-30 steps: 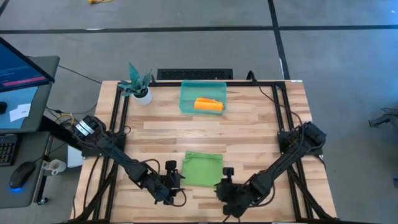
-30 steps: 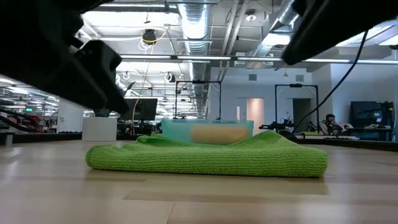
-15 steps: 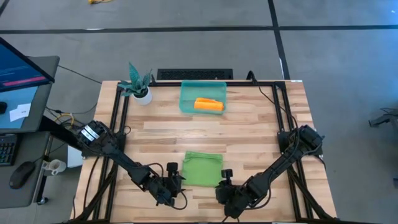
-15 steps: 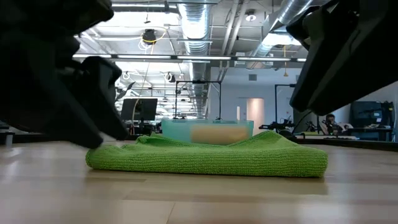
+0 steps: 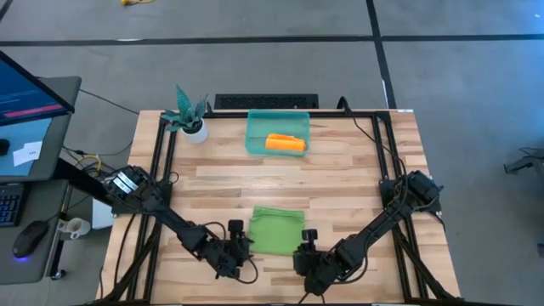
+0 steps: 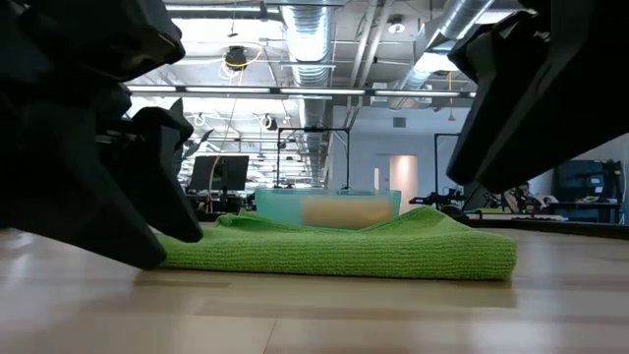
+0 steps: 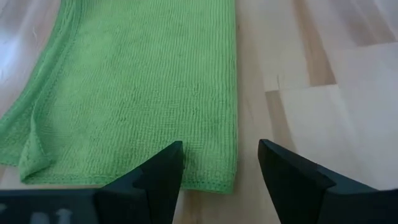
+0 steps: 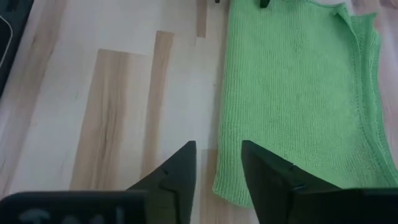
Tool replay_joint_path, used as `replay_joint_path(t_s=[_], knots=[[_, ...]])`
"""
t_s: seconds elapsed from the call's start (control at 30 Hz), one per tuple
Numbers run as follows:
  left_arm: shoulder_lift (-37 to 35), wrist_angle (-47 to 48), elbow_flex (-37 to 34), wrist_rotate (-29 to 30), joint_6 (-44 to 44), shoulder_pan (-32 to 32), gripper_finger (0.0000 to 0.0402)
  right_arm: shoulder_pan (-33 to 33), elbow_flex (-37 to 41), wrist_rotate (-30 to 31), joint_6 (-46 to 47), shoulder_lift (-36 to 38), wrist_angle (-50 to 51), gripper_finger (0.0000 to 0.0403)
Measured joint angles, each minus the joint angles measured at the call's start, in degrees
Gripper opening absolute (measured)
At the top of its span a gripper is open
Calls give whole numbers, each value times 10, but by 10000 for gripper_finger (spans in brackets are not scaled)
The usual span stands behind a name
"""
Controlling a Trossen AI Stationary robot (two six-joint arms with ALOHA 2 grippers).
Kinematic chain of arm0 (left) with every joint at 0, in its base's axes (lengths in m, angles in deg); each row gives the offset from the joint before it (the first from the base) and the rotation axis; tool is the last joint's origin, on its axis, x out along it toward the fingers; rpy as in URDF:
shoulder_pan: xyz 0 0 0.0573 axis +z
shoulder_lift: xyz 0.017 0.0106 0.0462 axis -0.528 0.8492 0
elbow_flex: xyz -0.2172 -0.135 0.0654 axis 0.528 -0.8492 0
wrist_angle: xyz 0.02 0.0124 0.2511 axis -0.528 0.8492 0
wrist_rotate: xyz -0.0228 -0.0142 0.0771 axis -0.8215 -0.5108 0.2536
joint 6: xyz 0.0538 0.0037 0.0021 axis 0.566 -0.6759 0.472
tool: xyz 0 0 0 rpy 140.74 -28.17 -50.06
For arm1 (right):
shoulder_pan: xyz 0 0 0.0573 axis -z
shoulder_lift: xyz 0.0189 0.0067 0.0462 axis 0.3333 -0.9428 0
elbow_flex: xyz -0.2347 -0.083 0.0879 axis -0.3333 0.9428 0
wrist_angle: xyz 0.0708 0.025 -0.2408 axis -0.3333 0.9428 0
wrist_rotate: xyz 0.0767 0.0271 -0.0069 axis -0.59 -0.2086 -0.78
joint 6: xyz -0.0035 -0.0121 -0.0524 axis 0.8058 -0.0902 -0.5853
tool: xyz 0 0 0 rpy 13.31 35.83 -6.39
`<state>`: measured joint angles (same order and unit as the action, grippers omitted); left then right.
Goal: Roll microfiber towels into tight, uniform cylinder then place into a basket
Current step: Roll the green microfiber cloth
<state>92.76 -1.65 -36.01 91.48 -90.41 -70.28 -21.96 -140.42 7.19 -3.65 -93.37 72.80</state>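
The lime green microfiber towel (image 5: 277,229) lies folded flat on the wooden table near its front edge. My left gripper (image 7: 219,163) is open and low at the towel's near left corner (image 7: 224,182), one finger over the cloth and one over bare wood. My right gripper (image 8: 217,158) is open above the near right corner (image 8: 231,190), higher off the table in the low view. The orange-yellow towel (image 5: 285,143) lies rolled inside the teal basket (image 5: 255,144) at the far side. My left gripper reaches down to table level in front of the towel's left end (image 6: 187,254) in the low view. Whether its fingers touch the cloth or the wood, I cannot tell.
A small white pot with a teal plant (image 5: 192,124) stands at the far left corner. A black bar (image 5: 266,101) lies along the far edge. Bare wood stretches between the green towel and the basket.
Both grippers have come down toward the green towel's near corners, the left one almost to the table, the right one staying higher. The towel has not moved.
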Motion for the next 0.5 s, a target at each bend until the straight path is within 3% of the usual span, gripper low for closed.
replay_joint_path(t_s=[0.27, 0.5], knots=[[0, 10, 0, 0, -4, 7, 203, 11, 0, -16, 0, 0, 2, 211], [-1, 13, 0, -18, -29, 7, 203, 27, 0, -34, 0, 0, 2, 223]])
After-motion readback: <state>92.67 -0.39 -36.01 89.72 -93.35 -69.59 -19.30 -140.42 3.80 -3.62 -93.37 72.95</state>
